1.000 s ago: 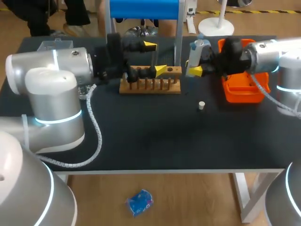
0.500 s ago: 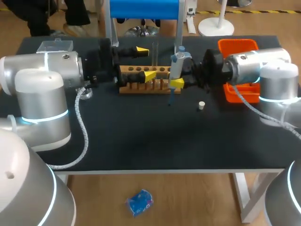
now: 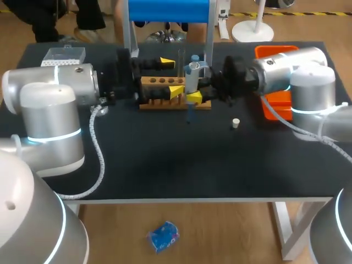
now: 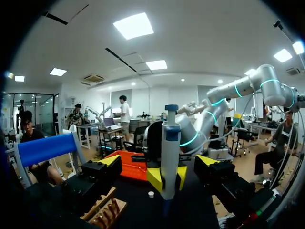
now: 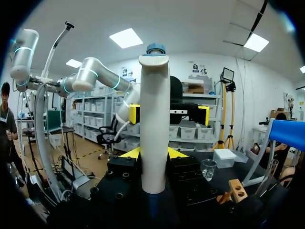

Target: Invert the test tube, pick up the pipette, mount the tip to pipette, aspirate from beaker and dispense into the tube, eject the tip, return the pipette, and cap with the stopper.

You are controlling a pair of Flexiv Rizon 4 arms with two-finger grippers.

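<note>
Pipette (image 3: 192,71) stands upright, clamped in the right gripper (image 3: 194,94), just ahead of the left gripper (image 3: 171,75), fingers spread wide, beside the rack (image 3: 159,102).

3 cams: 1 fixed overhead, 2 wrist fisheyes facing each other.
Head cam sits high & behind the robot, tilted down, far enough back to take in the whole black desk (image 3: 176,165), w/ the grey left arm (image 3: 60,88) at view's left & grey right arm (image 3: 280,71) at its right. Left wrist cam rides low over the desk, looking out btwn its own yellow-tipped fingers (image 4: 110,160) toward the right arm. Right wrist cam looks the opp. way, at the left arm. Both sit v. close to the upright white plastic pipette w/ blue cap (image 4: 170,148), the right one closer. Pipette & light wooden tube rack (image 3: 157,82) show in all 3.
</note>
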